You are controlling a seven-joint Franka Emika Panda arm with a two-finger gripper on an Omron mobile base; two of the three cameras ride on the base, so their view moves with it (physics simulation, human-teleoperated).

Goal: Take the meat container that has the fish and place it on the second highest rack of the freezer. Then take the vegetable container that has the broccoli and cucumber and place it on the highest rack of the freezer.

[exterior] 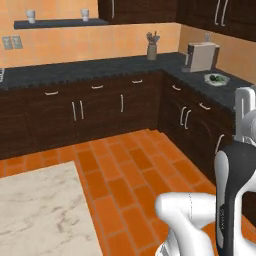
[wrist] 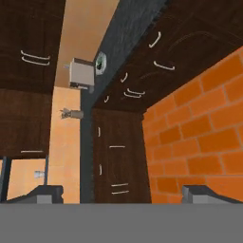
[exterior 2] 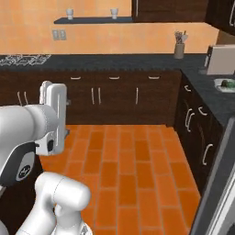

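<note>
Approaching vegetable container (exterior: 217, 79): sits on right-hand table, just beside toaster-like box (exterior: 201, 56), at 2 o'clock in left base view; green contents visible, too small to sort. Meat container, fish: can't tell where. Judgement: base must close on that table first, then gripper descends square over rim, pinches one wall, keeps bowl level. Gripper (wrist: 122, 193) released, jaws wide, nothing between. Arm folded high, hand rolled sideways, looking along table toward corner, well apart from bowl.
</note>
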